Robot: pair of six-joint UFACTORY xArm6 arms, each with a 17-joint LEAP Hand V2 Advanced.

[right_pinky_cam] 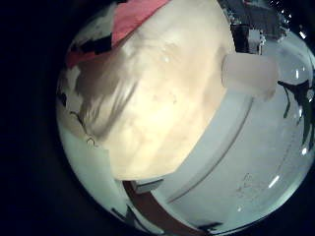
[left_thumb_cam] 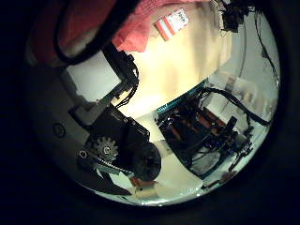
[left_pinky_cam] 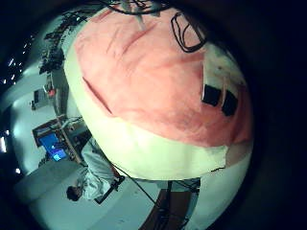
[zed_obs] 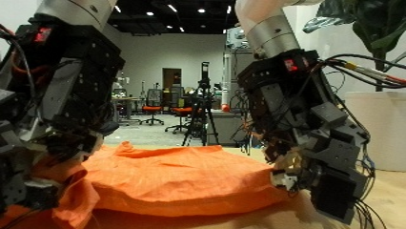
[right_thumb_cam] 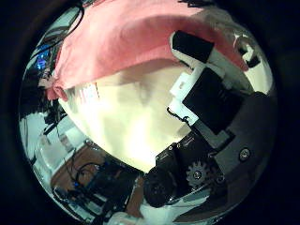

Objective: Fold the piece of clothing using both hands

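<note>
An orange piece of clothing [zed_obs: 191, 176] lies spread in soft folds on the pale table [zed_obs: 375, 218] between my two hands. My left hand [zed_obs: 50, 105] hangs over one edge of the cloth, fingers pointing down and fairly straight. My right hand [zed_obs: 311, 134] hangs at the opposite edge, its fingers also down by the cloth's rim. The left little finger side palm view shows the cloth [left_pinky_cam: 153, 77] spread on the table [left_pinky_cam: 163, 153]. The right thumb side palm view shows the cloth [right_thumb_cam: 122, 42], a red-and-white label [right_thumb_cam: 89, 94] on the table, and a fingertip [right_thumb_cam: 192, 47] at the cloth's edge.
A white bin [zed_obs: 381, 114] and a green plant [zed_obs: 368, 24] stand beyond my right hand. Chairs and a tripod [zed_obs: 203, 105] stand far behind the table. The table's edge [right_pinky_cam: 212, 147] runs close to my right hand.
</note>
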